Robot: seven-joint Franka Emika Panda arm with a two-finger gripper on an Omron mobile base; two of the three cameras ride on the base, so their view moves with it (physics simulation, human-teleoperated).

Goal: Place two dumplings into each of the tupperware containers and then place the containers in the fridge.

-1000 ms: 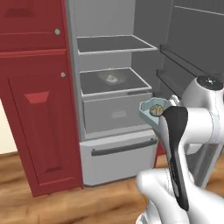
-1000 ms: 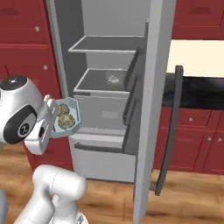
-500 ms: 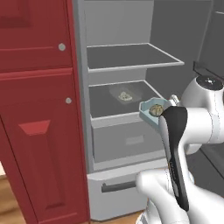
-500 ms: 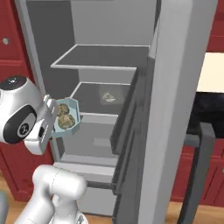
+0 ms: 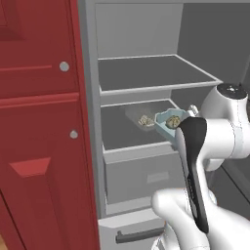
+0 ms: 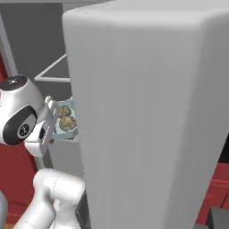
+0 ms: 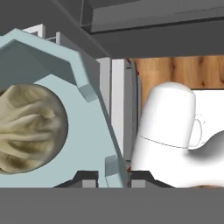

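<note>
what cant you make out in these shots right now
- Left base view: the robot's arm covers part of the blue-green container, so only one dumpling shows in it.
- Right base view: the grey fridge door hides the shelves.
- Hand view: the container wall hides the gripper fingertips' contact.

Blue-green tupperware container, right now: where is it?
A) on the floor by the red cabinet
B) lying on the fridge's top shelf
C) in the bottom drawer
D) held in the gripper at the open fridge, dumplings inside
D: the blue-green tupperware container sits off the shelves at the end of the arm, its rim pinched in the gripper, with dumplings inside, in front of the open fridge.
</note>
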